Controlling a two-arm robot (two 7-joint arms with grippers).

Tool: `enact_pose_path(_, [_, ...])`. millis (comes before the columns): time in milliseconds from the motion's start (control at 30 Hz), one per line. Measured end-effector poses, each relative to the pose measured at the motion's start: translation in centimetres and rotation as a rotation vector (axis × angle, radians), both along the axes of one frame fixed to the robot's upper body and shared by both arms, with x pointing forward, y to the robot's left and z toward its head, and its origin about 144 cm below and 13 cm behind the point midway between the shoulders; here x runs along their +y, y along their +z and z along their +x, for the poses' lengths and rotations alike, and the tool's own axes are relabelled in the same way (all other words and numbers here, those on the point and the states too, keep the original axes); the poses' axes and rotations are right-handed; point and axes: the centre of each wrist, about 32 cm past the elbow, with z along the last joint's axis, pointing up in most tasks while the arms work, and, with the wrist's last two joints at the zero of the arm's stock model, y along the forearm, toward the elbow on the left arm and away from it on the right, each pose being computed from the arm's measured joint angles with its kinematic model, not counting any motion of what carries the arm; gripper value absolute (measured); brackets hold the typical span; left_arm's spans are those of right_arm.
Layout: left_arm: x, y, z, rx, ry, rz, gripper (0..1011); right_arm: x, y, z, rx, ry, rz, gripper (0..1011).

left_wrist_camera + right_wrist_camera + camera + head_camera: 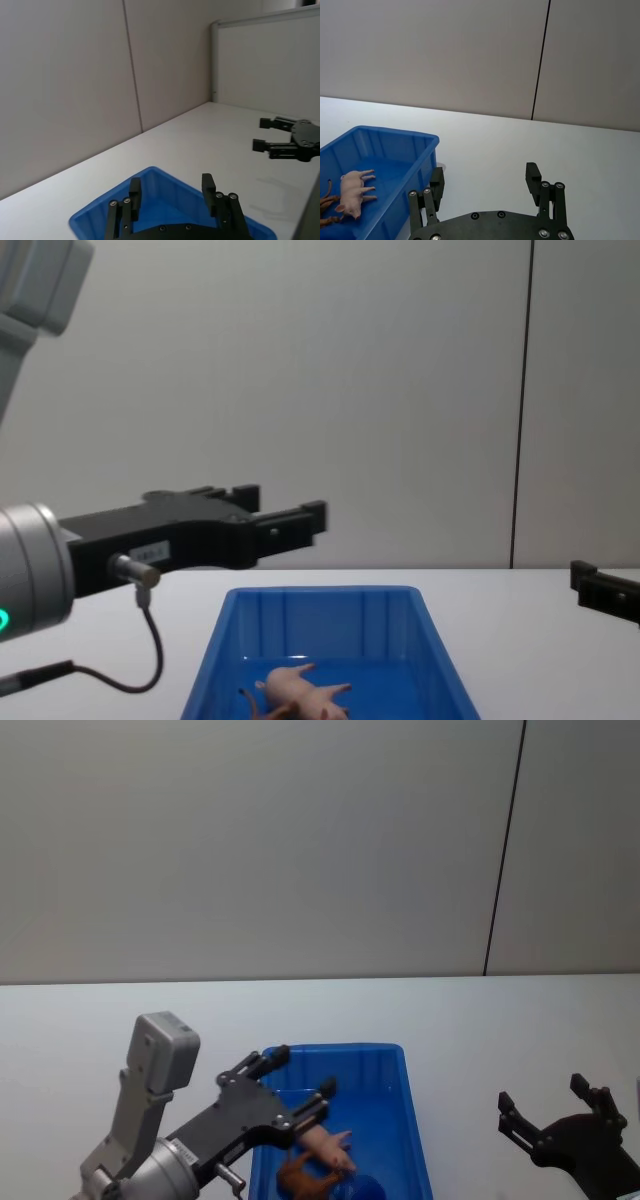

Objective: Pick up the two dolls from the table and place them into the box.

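Inside the box both dolls lie already: pig on its side on the blue floor, lion touching it on the near side, partly cut off at the view's edge. So task looks done, nothing left on the table to fetch. Left gripper hangs above the box's left wall w/ fingers apart & empty, likely just after a drop. Right gripper hovers over bare table to the right of the box, well apart from it, fingers also spread, holding nothing. Plain wall panels behind; no obstacle near either arm, only the box rim under the left fingers
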Motion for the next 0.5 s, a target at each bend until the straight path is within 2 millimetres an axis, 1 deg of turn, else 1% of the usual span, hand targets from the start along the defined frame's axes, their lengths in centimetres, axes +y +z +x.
enact_pose_path(67, [-0.1, 0.0, 0.2, 0.000, -0.023, -0.004, 766, 0.0, 0.0, 0.0, 0.000, 0.000, 0.000, 1001])
enact_pose_path(100, [-0.1, 0.0, 0.5, 0.000, -0.050, -0.010, 818, 0.0, 0.0, 0.0, 0.000, 0.000, 0.000, 1001])
enact_pose_path(167, [-0.2, 0.0, 0.7, 0.001, -0.072, -0.015, 881, 0.0, 0.0, 0.0, 0.000, 0.000, 0.000, 1001])
enact_pose_path(200, [-0.3, 0.0, 0.8, 0.001, -0.083, -0.017, 896, 0.0, 0.0, 0.0, 0.000, 0.000, 0.000, 1001])
enact_pose_path(233, [-0.3, -0.1, 1.0, 0.002, -0.097, -0.020, 942, 0.0, 0.0, 0.0, 0.000, 0.000, 0.000, 1001])
enact_pose_path(267, [-0.4, -0.1, 1.2, 0.003, -0.114, -0.024, 961, 0.0, 0.0, 0.0, 0.000, 0.000, 0.000, 1001])
enact_pose_path(300, [-0.5, -0.1, 1.4, 0.003, -0.132, -0.028, 1002, 0.0, 0.0, 0.0, 0.000, 0.000, 0.000, 1001])
enact_pose_path(500, [-0.8, -0.1, 1.9, 0.004, -0.179, -0.039, 1004, 0.0, 0.0, 0.0, 0.000, 0.000, 0.000, 1001])
